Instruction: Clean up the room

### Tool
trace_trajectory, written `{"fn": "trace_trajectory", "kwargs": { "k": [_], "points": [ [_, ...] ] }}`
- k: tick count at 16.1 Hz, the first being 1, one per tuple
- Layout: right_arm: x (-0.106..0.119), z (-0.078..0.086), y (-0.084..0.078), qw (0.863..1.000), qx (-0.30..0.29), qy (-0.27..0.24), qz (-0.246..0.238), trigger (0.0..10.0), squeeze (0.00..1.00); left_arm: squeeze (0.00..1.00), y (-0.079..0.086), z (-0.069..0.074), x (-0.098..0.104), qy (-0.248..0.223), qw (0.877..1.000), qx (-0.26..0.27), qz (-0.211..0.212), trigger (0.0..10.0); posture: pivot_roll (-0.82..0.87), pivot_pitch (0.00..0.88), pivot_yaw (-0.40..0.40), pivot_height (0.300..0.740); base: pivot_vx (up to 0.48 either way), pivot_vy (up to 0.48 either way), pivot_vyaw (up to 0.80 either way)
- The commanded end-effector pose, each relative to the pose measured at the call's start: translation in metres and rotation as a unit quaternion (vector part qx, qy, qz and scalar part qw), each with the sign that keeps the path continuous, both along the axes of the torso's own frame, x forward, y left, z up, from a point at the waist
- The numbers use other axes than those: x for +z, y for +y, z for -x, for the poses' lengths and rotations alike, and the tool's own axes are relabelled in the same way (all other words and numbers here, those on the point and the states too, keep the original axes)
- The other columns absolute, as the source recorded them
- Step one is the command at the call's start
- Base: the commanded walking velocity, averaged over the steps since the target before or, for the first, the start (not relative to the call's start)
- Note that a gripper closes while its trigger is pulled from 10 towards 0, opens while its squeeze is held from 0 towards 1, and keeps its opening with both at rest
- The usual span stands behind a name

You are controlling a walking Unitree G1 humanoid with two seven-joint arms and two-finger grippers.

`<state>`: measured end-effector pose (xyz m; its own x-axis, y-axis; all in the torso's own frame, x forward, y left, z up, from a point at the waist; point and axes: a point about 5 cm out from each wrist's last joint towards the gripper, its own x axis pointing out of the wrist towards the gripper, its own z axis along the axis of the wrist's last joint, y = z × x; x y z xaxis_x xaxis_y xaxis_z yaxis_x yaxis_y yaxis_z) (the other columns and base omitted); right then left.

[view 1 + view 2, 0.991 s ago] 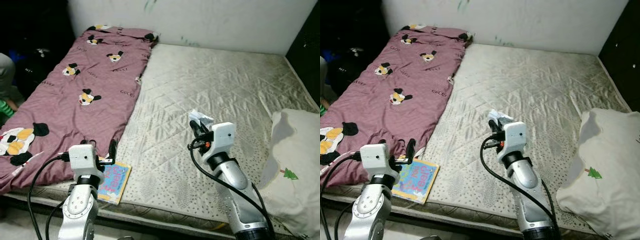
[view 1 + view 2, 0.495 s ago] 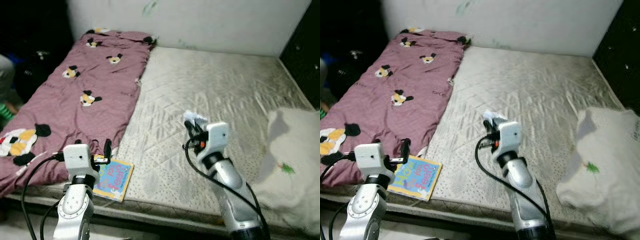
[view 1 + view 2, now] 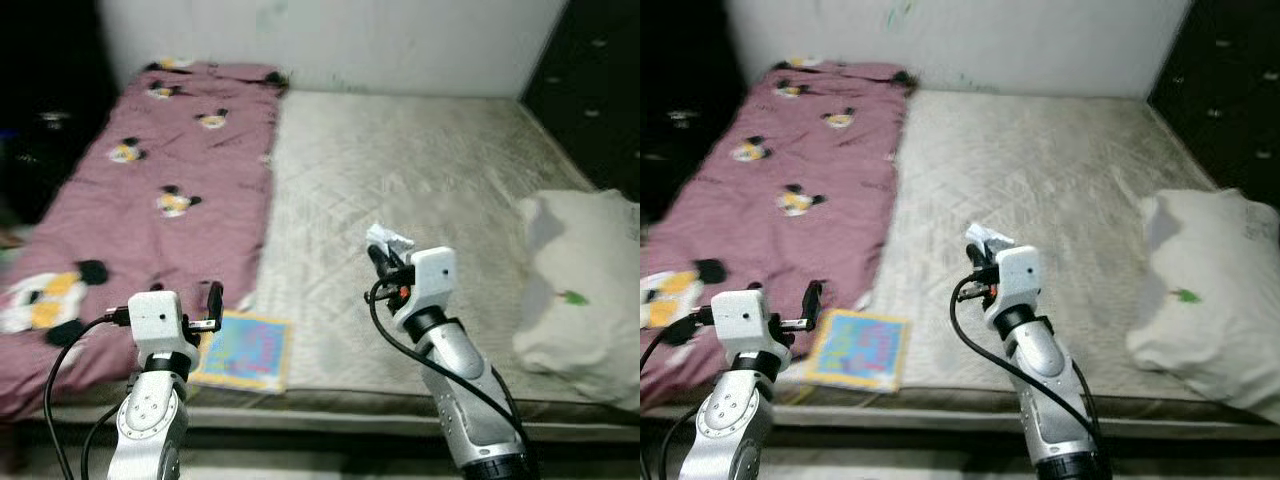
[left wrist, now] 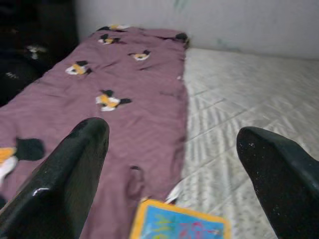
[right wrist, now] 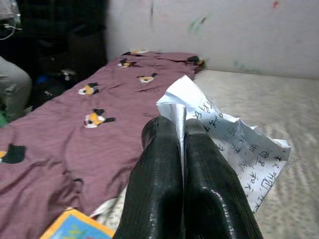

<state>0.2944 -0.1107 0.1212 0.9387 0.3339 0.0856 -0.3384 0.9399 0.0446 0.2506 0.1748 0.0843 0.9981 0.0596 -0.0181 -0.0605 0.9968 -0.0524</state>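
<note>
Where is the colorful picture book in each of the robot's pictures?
Left eye view: the picture book lies at the mattress's front edge, right of the left hand.
Right eye view: it lies at the same front edge.
Left wrist view: its top edge peeks in between the fingers.
Right wrist view: one corner peeks in.
Shared landmark: the maroon blanket beside it.

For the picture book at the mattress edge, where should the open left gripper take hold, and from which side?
Probably the near edge of the picture book. It lies flat at the front of the mattress, beside the maroon blanket, so that edge is the reachable lip. The left gripper, fingers apart just short of it, could come in low from the robot's side, one finger under.
</note>
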Motion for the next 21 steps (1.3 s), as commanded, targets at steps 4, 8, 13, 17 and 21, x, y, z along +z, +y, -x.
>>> {"fn": "trace_trajectory", "kwargs": {
  "k": [4,8,13,17,21],
  "points": [
    [-0.0022,0.0009,-0.0066,1.000,-0.006,0.004,0.008,10.0,0.00,0.00,-0.0054,0.0002,-0.0010,0.001,1.000,-0.006,0.005,10.0,0.06,0.070,0.010,0.740,0.000,0.480,-0.60],
    [-0.0039,0.0003,-0.0072,1.000,-0.006,0.004,0.017,10.0,0.00,0.00,-0.0096,0.0015,0.0041,-0.018,0.999,-0.034,0.008,10.0,0.06,0.074,0.008,0.740,0.000,0.074,0.00],
    [-0.0063,0.0038,-0.0057,1.000,-0.006,0.006,0.017,10.0,0.00,0.00,-0.0111,0.0027,0.0048,-0.019,0.999,-0.044,0.007,10.0,0.06,0.080,0.016,0.740,0.212,0.000,0.00],
    [-0.0066,0.0034,-0.0066,1.000,-0.009,0.005,0.018,10.0,0.00,0.00,-0.0114,0.0027,0.0051,-0.021,0.999,-0.049,0.008,10.0,0.06,0.085,0.017,0.740,0.319,0.000,0.00],
    [-0.0066,0.0033,-0.0055,1.000,-0.008,0.005,0.018,10.0,0.00,0.00,-0.0112,0.0030,0.0054,-0.021,0.999,-0.050,0.007,10.0,0.06,0.086,0.017,0.740,0.381,0.000,0.00]
  ]
}}
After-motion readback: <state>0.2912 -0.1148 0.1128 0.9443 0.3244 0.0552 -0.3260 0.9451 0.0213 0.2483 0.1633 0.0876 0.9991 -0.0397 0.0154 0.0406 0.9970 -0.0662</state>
